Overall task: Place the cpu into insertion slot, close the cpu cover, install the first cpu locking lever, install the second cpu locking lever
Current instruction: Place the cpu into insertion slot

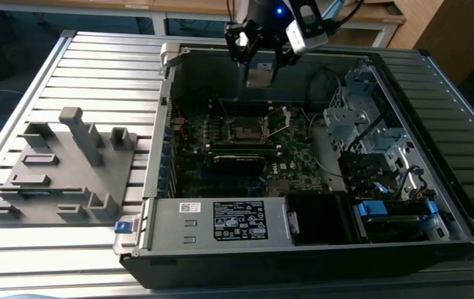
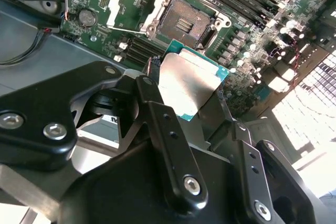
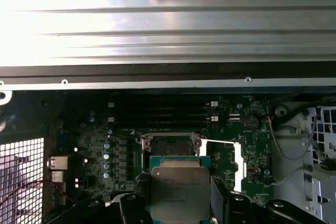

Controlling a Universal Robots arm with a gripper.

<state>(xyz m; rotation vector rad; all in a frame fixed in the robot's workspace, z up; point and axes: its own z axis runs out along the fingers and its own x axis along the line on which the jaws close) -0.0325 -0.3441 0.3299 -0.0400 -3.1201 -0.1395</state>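
Closest to the lens in the second wrist view, the black tool [image 2: 185, 92] is clamped on the cpu [image 2: 189, 80]. One finger [image 2: 157, 111] presses each of two opposite edges, and the silver lid faces the camera.

In the exterior view the tool hangs over the open case [image 1: 320, 261], which lies on its side on a slatted metal desk [image 1: 95, 68]. The chip is held well above the motherboard [image 1: 299, 168], near the case's far wall. Below it the socket [image 1: 245, 129] is empty. Its cover [image 1: 280, 120] stands swung up on the side toward the exterior view's right.

The step in hand appears to be the first one, placing the cpu, with the cover not yet closed. Seating the chip probably calls for a level, straight descent, its edges squared to the socket frame.

The space straight above the socket looks open. The raised cover crowds one side and the memory slots [image 3: 157, 114] run along another. Loose cables [image 1: 320, 87] and a drive cage [image 1: 353, 118] sit farther toward the exterior view's right.
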